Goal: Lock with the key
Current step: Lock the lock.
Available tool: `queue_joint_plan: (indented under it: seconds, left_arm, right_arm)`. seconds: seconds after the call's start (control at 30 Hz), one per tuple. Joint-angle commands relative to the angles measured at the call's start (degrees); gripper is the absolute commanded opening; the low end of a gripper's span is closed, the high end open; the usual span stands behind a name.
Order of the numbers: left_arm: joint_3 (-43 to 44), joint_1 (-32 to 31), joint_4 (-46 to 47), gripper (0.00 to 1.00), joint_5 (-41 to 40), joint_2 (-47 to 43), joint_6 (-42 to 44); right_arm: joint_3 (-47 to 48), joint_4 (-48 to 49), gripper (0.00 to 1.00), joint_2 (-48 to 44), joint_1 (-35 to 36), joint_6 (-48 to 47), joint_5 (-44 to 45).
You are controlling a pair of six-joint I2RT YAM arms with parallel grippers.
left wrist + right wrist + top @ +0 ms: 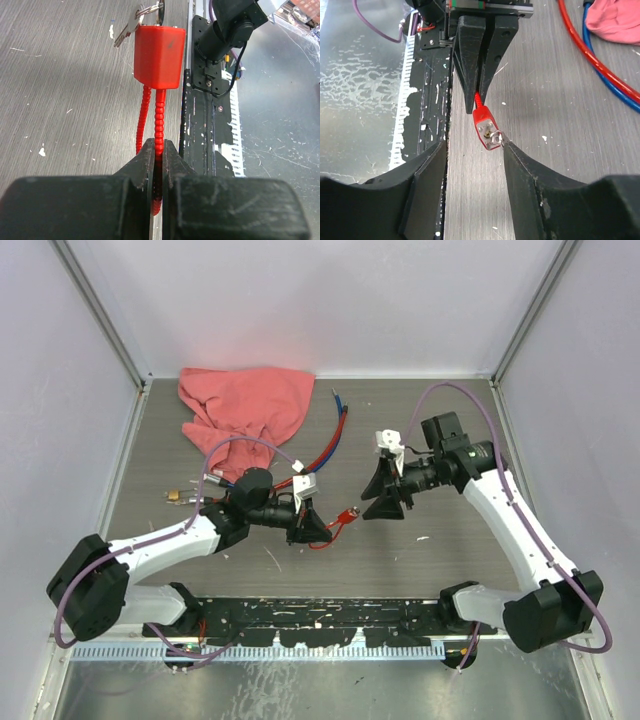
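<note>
The left claw (158,150) is pressed together, pinching the red ribbed cable (159,115) just short of where it enters the blocky red plastic lock body (157,55). The right claw (474,147) stands spread on the far side of that lock body. One finger sits on each flank of the keyhole end and neither grips anything, though the tip of one finger looks very near the key.

Both strands of the cable run into the lock body, so the loop looks closed. The flat silver metal key (127,30) sits at the end of the lock body away from the left claw, on a thin steel key ring (150,7). Whether it has been turned cannot be told. My judgement is that holding and inserting are done, while confirming the turn and pulling the key out remain.

Beyond the lock body, a crumpled pink cloth (245,405) lies well apart on the grey wood-grain table (420,550).

No brand, label or writing is readable on the lock body, the key or the arms
</note>
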Motion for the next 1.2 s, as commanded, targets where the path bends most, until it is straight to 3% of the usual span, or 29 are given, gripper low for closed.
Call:
queue_joint_plan:
  seconds: [0.0, 0.47, 0.63, 0.97, 1.17]
  left_arm:
    - [2.49, 0.23, 3.51, 0.0, 0.54, -1.78, -0.9]
    - [2.78, 0.25, 3.6, 0.0, 0.62, -1.81, -1.13]
    - [2.64, 0.24, 3.85, 0.0, 0.68, -1.7, -1.42]
    - [1.93, 0.21, 4.07, 0.0, 1.36, -2.15, -1.71]
    - [1.74, 0.22, 4.74, 0.0, 2.5, -1.55, -2.08]
  right_arm:
    - [-0.46, 4.96, 0.54, -0.11, 3.94, 7.28, 5.03]
    - [-1.37, 7.68, 0.47, 0.14, 6.51, 8.33, 9.84]
    - [-1.66, 7.51, 0.39, 0.39, 7.39, 6.78, 10.36]
    - [-0.7, 5.13, 0.2, 1.09, 8.11, 0.26, 11.65]
    - [1.01, 1.39, 0.01, 1.68, 8.18, -7.56, 11.33]
